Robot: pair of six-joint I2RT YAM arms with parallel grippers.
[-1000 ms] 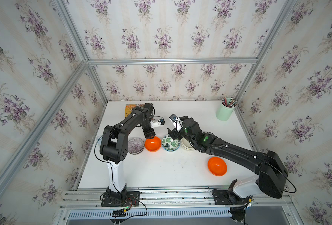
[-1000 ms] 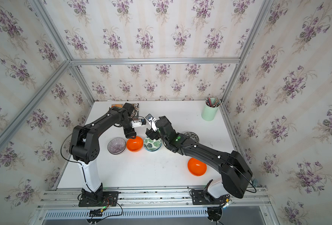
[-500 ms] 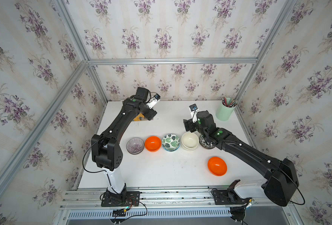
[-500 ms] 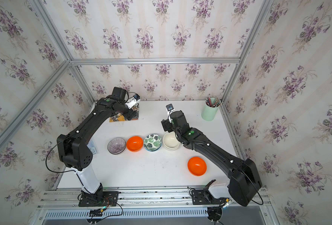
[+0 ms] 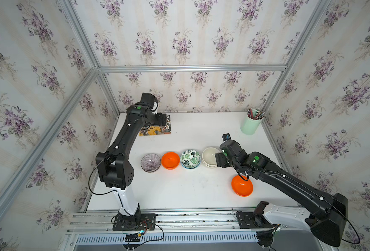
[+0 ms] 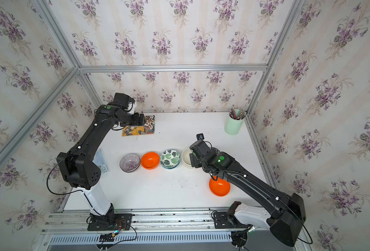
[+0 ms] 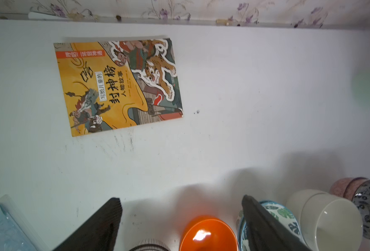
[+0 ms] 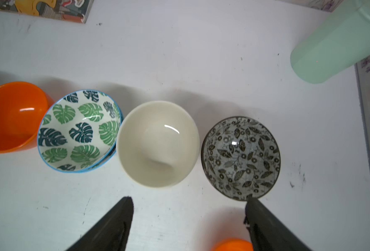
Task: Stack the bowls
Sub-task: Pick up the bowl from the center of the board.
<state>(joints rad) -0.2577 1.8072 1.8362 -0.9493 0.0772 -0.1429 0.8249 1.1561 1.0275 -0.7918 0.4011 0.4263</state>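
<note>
**Bowl row and gripper positions.** Five bowls are standing in a row across the table (image 5: pixel 190 195): purple striped bowl (image 5: pixel 150 162), orange bowl (image 5: pixel 170 160), leaf-print bowl (image 5: pixel 190 158), cream bowl (image 5: pixel 210 155) and, seen in the right wrist view, floral bowl (image 8: pixel 241 158). A second orange bowl (image 5: pixel 242 185) is lying alone nearer the front edge. The right gripper (image 8: pixel 188 201) is hovering with jaws spread and empty. The cream and floral bowls are lying just beyond its fingertips, with the second orange bowl's rim showing between them. The left gripper (image 7: pixel 180 200), jaws likewise parted and empty, is hanging high near the purple and orange bowls, with the book (image 7: pixel 119 87) lying beyond its fingertips.
</note>
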